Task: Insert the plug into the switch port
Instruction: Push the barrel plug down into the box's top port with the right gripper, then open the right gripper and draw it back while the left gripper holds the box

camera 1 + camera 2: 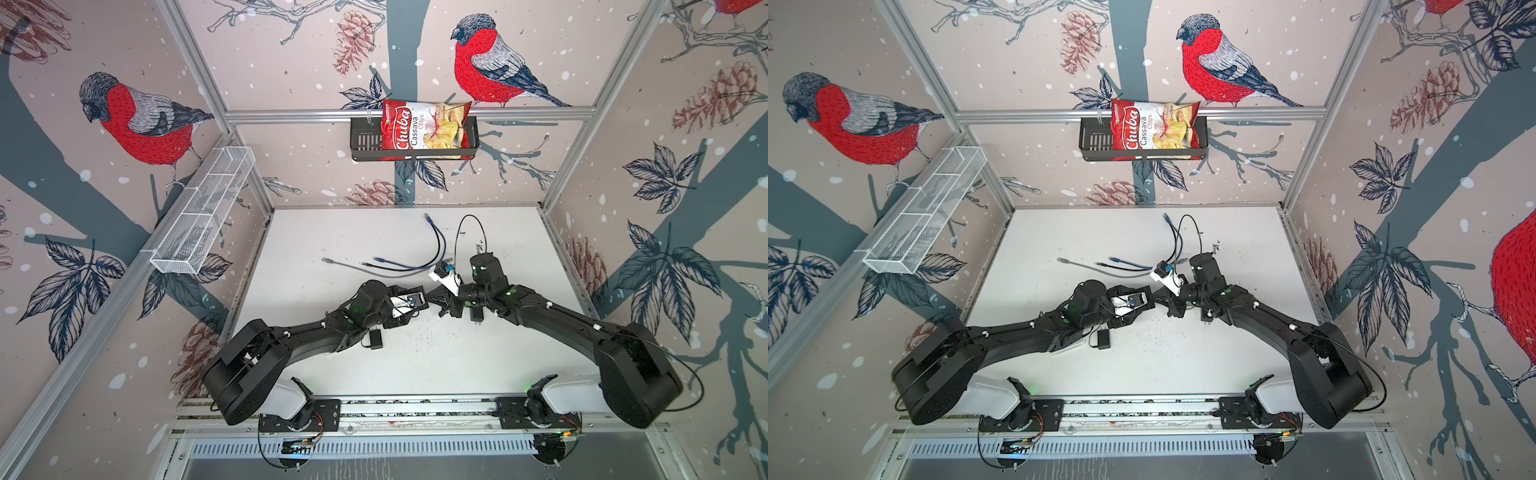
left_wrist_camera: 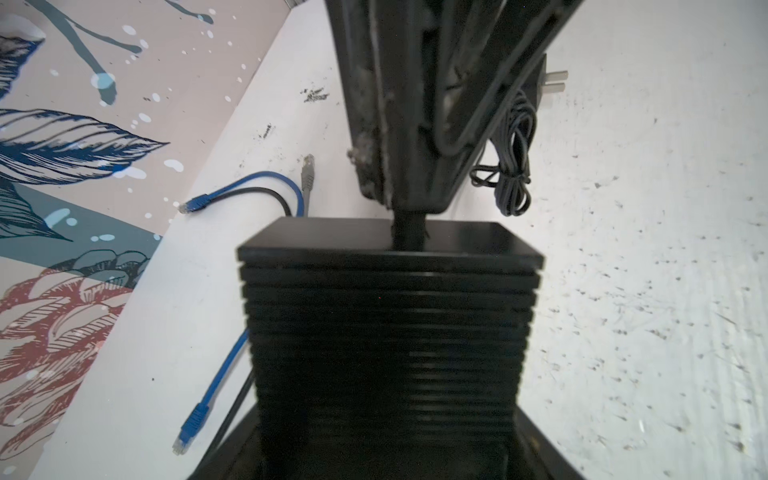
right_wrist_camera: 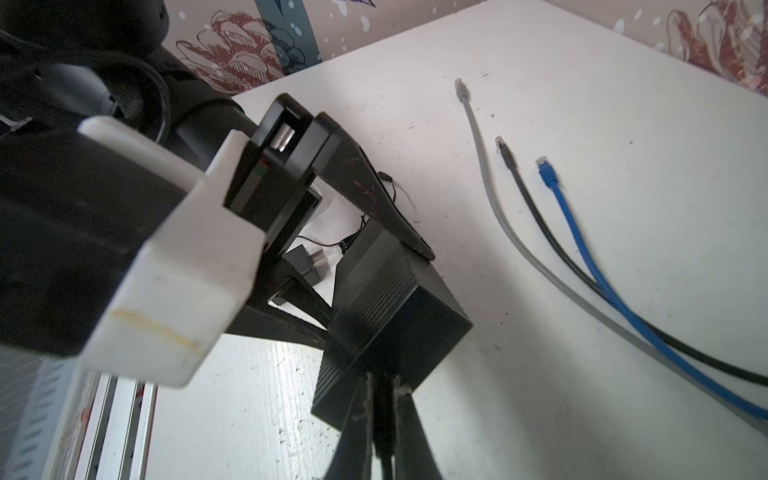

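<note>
- L gripper (image 3: 374, 291): fingers wide apart, one on each side of the black switch (image 2: 390, 332), holding it.
- R gripper (image 2: 409, 203): squeezed tight on the plug (image 2: 409, 235).
- Plug tip touches the switch's face, can't tell if it's all the way in.
- Prob. left: push in, let go.

Black arms (image 1: 299, 340), white shoulder housings (image 1: 286, 395).
</note>
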Action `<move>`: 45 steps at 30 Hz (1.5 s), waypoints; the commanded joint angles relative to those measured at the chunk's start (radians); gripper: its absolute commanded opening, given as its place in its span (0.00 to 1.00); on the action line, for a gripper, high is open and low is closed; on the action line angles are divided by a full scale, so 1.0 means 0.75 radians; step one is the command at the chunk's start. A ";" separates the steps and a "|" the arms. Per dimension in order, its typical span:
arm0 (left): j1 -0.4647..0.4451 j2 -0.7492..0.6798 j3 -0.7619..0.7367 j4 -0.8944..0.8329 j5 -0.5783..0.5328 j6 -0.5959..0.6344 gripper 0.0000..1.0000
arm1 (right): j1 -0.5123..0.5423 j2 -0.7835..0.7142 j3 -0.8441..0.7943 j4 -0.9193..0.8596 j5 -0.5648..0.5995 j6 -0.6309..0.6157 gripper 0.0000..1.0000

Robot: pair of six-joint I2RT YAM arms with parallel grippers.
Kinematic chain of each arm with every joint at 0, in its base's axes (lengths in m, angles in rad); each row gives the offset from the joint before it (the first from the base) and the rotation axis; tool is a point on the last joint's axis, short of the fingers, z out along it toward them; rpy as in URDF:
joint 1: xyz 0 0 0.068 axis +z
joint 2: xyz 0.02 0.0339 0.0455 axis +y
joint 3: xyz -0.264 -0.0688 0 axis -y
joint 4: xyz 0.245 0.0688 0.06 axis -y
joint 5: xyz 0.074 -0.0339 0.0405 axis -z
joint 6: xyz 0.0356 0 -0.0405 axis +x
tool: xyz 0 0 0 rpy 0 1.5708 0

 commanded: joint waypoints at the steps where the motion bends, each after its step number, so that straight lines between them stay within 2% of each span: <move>1: -0.025 -0.029 0.046 0.494 0.277 -0.019 0.17 | -0.027 -0.014 -0.021 0.110 0.075 0.065 0.11; 15: -0.030 -0.013 0.031 0.253 0.233 0.035 0.17 | -0.118 -0.072 -0.068 0.141 0.113 0.111 0.27; 30: -0.039 0.121 0.233 -0.190 0.152 -0.095 0.17 | -0.230 -0.091 -0.096 0.202 0.156 0.202 0.52; 31: -0.039 0.129 0.251 -0.219 0.144 -0.107 0.16 | -0.236 -0.098 -0.101 0.204 0.161 0.204 0.58; 32: -0.038 0.136 0.266 -0.251 0.141 -0.119 0.17 | -0.240 -0.104 -0.107 0.207 0.176 0.207 0.94; 33: -0.039 0.142 0.280 -0.275 0.135 -0.132 0.17 | -0.242 -0.108 -0.111 0.208 0.191 0.214 1.00; 40: -0.039 0.231 0.427 -0.512 0.097 -0.283 0.17 | -0.285 -0.172 -0.170 0.252 0.300 0.296 1.00; 45: -0.039 0.379 0.583 -0.734 -0.007 -0.452 0.18 | -0.309 -0.265 -0.228 0.301 0.552 0.420 0.99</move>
